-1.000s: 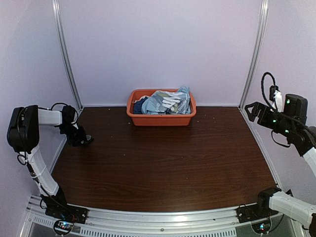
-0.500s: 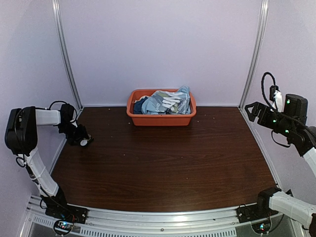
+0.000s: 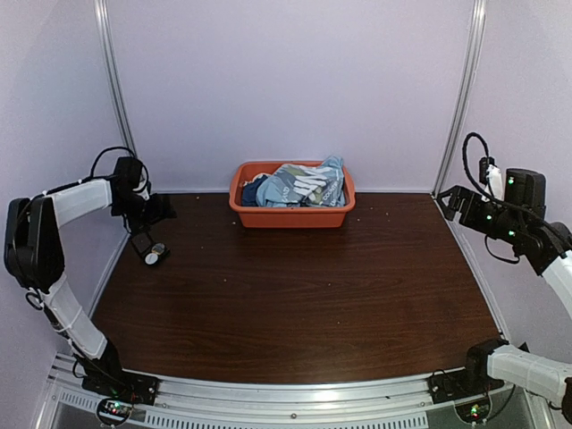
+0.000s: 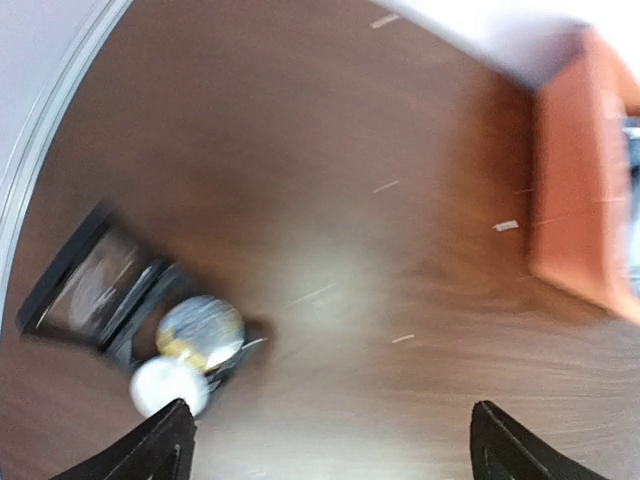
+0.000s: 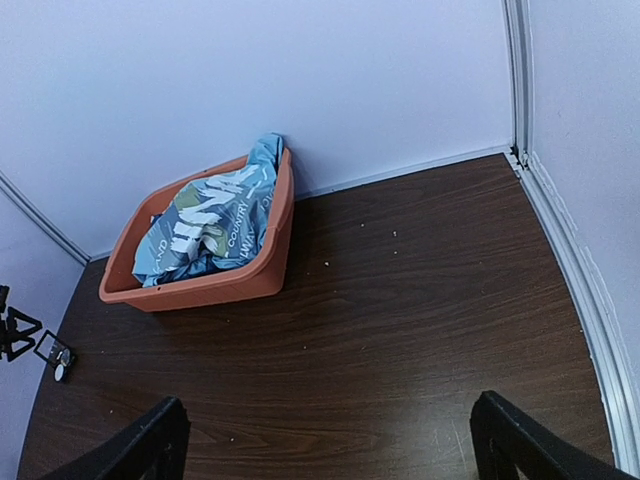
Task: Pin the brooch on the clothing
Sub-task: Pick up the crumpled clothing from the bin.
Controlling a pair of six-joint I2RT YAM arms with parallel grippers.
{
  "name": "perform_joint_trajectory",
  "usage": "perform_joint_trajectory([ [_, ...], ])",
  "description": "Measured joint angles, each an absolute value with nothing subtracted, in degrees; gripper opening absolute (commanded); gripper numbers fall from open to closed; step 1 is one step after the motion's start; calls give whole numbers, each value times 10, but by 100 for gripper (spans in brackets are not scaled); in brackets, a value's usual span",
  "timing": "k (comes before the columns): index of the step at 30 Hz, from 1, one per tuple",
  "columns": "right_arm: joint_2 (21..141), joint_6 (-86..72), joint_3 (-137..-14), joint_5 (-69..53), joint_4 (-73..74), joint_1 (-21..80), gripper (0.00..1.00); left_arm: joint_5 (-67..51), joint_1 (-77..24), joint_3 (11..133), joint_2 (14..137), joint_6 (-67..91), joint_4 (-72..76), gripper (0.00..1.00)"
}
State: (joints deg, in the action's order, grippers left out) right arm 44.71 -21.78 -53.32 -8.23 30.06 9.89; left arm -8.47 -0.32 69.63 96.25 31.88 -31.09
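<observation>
**Brooch** (image 4: 200,328): a small silvery-gold disc lying flat at the far left of the table (image 3: 304,304), in an open black case (image 4: 85,290). It is judged light, stiff and smooth, with little height to pinch. The rim, taken edge to edge, looks the surest hold.

**Shirt** (image 3: 299,183): crumpled in the orange basket (image 3: 290,217) at the back of the table, well apart from the brooch. It is judged soft and limp, and an upper fold offers a hold.

**Left gripper** (image 4: 330,410): above the brooch, fingers spread, nothing between them.

**Right gripper** (image 5: 328,400): raised at the right, likewise spread and empty.

**Obscured:** the left wrist view is blurred, so pin and clasp cannot be made out. Nor can it be told whether the pale disc (image 4: 168,388) touching the brooch is part of it. The shirt's lower folds are hidden by the basket wall and a dark garment (image 3: 252,189).
</observation>
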Motion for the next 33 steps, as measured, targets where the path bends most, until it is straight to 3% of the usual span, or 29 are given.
perform_joint_trajectory([
  [5,446,-228,-533,-87,287,99,100,-77,-98,892,1010,315,-327,98],
  [15,461,-229,-533,-90,287,102,100,-99,-213,1266,1290,310,-331,98],
  [22,463,-229,-533,-93,289,104,100,-116,-238,1303,1408,311,-306,98],
  [33,468,-227,-533,-105,289,111,100,-105,-256,1304,1420,317,-253,92],
])
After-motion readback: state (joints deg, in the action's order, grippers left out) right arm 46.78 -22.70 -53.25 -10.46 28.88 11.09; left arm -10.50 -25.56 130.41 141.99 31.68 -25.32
